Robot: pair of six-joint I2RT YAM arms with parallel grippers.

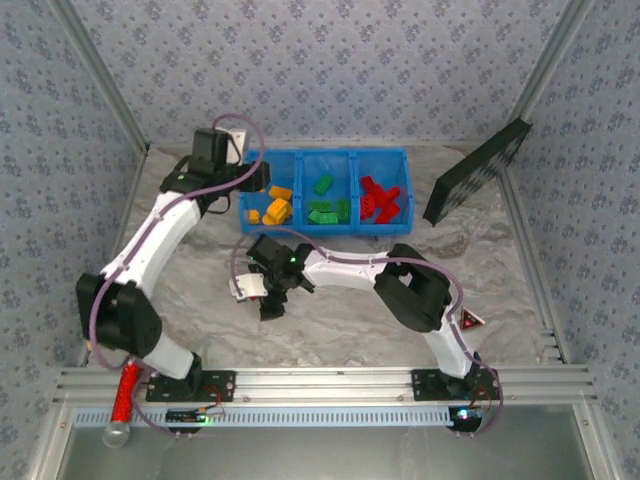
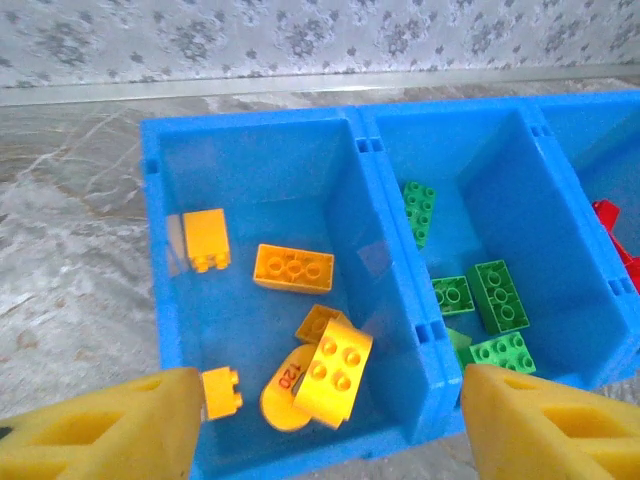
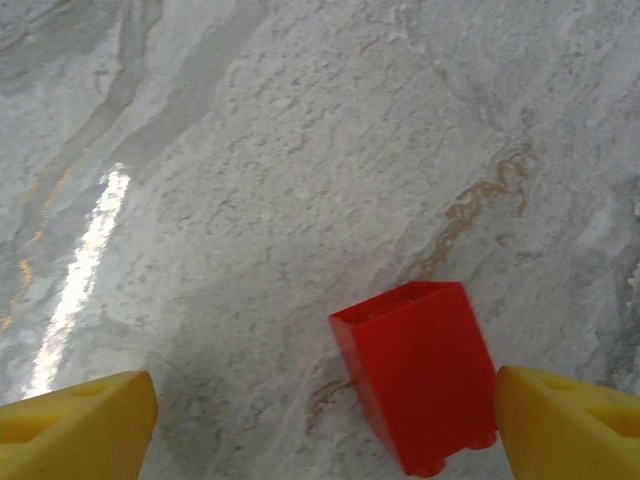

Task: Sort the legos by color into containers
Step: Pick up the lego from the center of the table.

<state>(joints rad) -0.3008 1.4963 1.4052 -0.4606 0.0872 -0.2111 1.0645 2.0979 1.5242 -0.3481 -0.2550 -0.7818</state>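
Within the wide-apart right pincer [image 3: 322,432], red lego [image 3: 415,370]

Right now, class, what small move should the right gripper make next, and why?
Probably lower and close on the red brick: it lies on the table between the open fingers of the right gripper, close to one of them, not yet gripped.
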